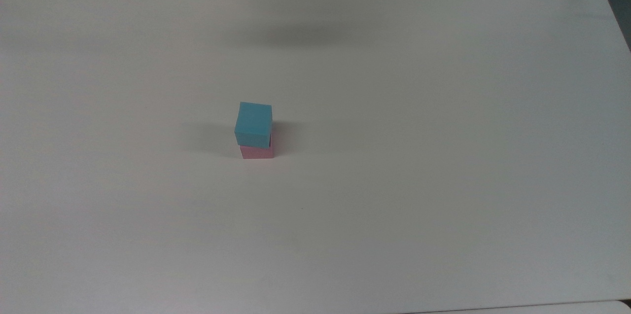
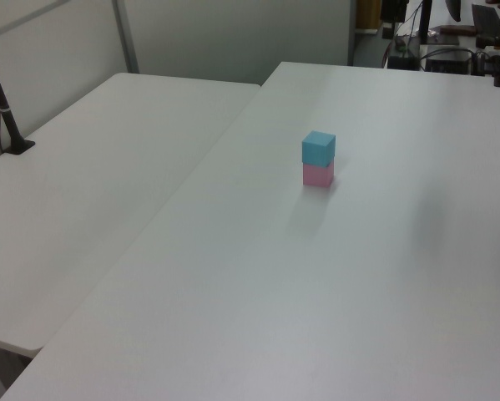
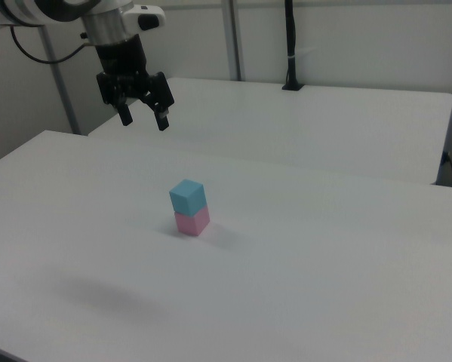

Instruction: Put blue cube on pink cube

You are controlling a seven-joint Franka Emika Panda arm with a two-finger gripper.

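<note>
The blue cube sits squarely on top of the pink cube, the pair standing alone near the middle of the white table. In the top view the blue one looks nudged a touch toward the top view's left and far side of the pink one, but it rests flat and steady.

The gripper hangs high above the table, up and toward the right view's left of the stack, well apart from it. Its fingers are spread wide with nothing between them, pointing down. So the stack lies below and to the right view's right of the fingers.

By my reckoning the stacking is done, and no further reach toward the cubes seems called for.
</note>
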